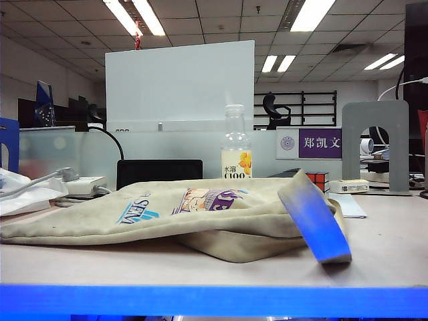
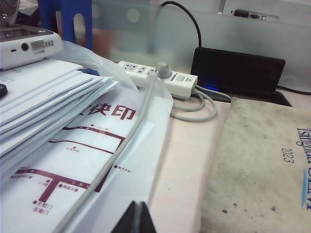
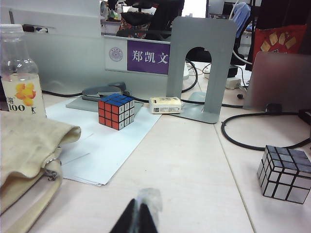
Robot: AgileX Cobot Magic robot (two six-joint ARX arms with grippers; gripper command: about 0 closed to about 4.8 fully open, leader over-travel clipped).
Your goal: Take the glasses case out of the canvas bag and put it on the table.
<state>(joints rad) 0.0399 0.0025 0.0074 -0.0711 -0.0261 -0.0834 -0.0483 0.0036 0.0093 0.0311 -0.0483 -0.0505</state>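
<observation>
Exterior view shows the bag (image 1: 200,214) lying flat mid-table (image 1: 388,227), strap looped toward the front edge; neither arm appears there, and the case is hidden, presumably inside. Left gripper (image 2: 137,219) and right gripper (image 3: 137,218) hang pinched shut, empty, off the bag's two ends. Best to find the mouth first, one gripper lifting cloth. Only the right wrist view shows the cube (image 3: 115,110)

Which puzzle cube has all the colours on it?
The Rubik's cube on the sheet of paper beside the bottle shows red and blue squares. The other cube, on bare table, is only mirror-silver.
</observation>
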